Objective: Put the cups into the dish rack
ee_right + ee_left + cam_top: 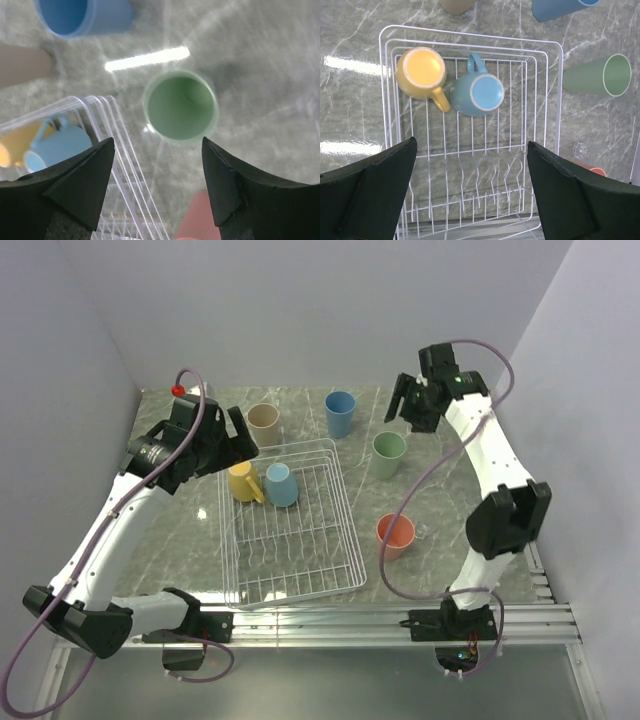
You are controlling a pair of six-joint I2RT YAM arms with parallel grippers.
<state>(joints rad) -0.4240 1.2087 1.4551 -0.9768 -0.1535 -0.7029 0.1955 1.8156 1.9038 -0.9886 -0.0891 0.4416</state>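
Observation:
The white wire dish rack (345,540) holds the yellow mug (241,482) and the light-blue mug (281,484) at its far end. The beige cup (263,423), blue cup (340,413), green cup (389,454) and salmon-pink cup (395,535) stand on the table outside the rack. My left gripper (238,436) is open and empty, above the rack's far left; its wrist view shows both mugs (422,70) (482,94) below. My right gripper (402,405) is open and empty, high above the green cup (181,106), whose mouth faces up.
Grey marble tabletop with white walls at the left, back and right. A metal rail (400,620) runs along the near edge by the arm bases. The rack's near half (470,200) has only upright wire prongs.

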